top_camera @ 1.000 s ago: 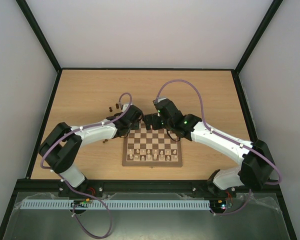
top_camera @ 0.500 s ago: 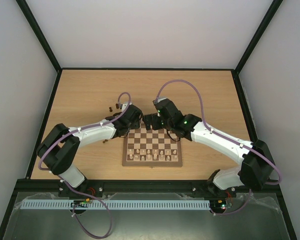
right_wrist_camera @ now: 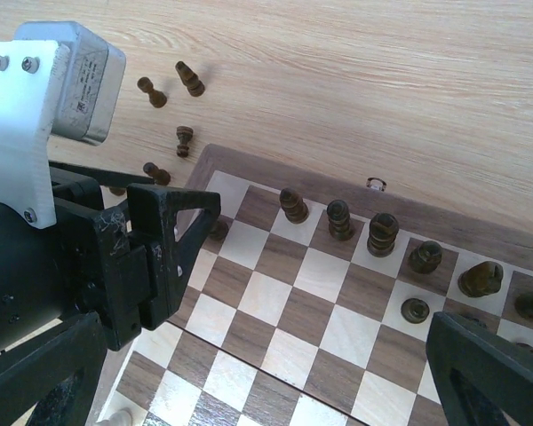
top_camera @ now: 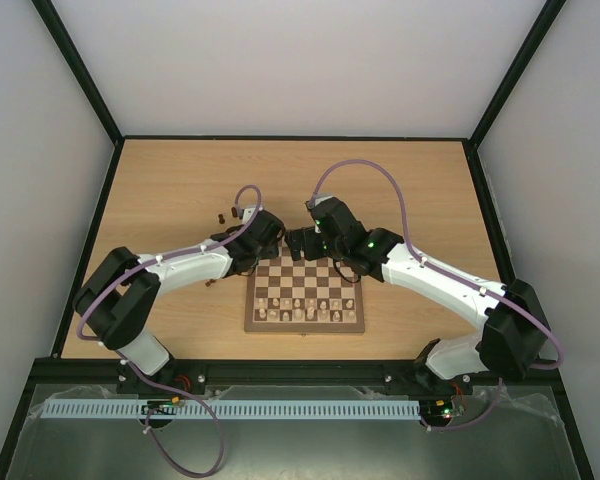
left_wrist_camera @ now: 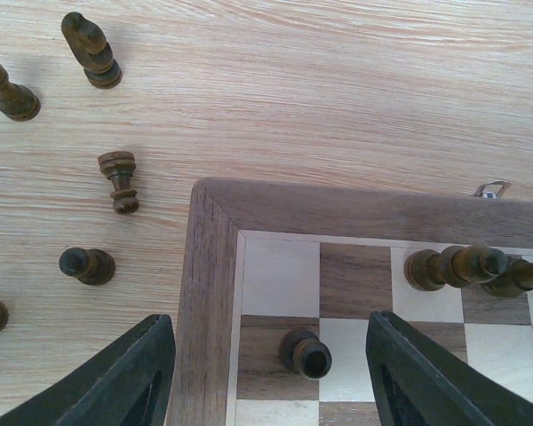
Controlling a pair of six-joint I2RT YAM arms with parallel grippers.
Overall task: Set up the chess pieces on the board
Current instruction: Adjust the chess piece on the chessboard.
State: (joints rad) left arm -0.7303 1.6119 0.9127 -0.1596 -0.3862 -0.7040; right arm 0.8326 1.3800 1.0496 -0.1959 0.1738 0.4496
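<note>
Chessboard (top_camera: 305,295), square and wooden with dark brown and cream checks, lies on the near half of the light-wood desk (top_camera: 430,180), between the two arms. The right gripper (right_wrist_camera: 258,355) hangs over the board's far half, jaws spread wide and nothing between them. The left gripper (left_wrist_camera: 271,355) hovers at the far left corner, released, its fingers (left_wrist_camera: 147,377) flanking a small dark brown pawn (left_wrist_camera: 306,353) that stands free on the second row. Other dark brown wooden chess pieces (right_wrist_camera: 339,219) line the far row. Five loose dark pieces (left_wrist_camera: 87,264) are on the desk just beside that corner, one lying on its side.

Dark pawn (left_wrist_camera: 305,353) on board (left_wrist_camera: 209,266), between parted hand (left_wrist_camera: 275,382) fingers (left_wrist_camera: 129,377)
</note>
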